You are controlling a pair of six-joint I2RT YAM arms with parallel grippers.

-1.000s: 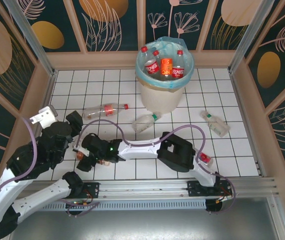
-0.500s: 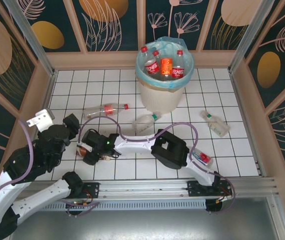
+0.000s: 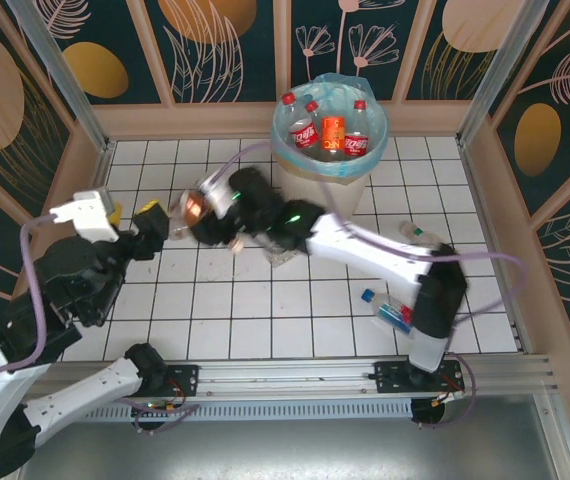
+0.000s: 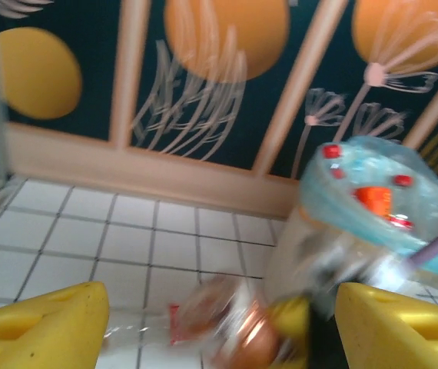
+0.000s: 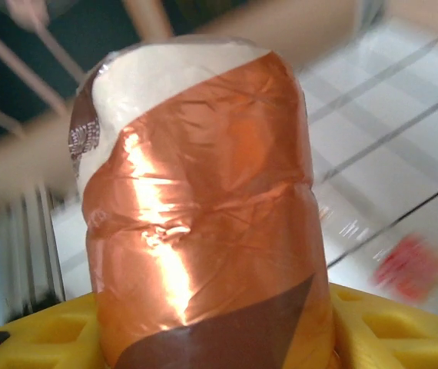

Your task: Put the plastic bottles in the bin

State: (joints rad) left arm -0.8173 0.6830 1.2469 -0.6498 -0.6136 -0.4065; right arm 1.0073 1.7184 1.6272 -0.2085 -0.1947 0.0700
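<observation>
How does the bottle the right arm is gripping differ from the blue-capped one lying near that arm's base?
The gripped bottle wears a shiny copper-brown wrap; the blue-capped bottle is clear with a red label. The gripped bottle is clamped in the jaws of the right gripper; the blue-capped bottle lies on its side on the white tiles, untouched. Both are small bottles outside the bin.

right gripper [image 3: 203,215] risen from near tiles toward bin [image 3: 325,195], copper-labelled bottle [image 5: 196,200] now clamped, left gripper [image 3: 151,222] raised
</observation>
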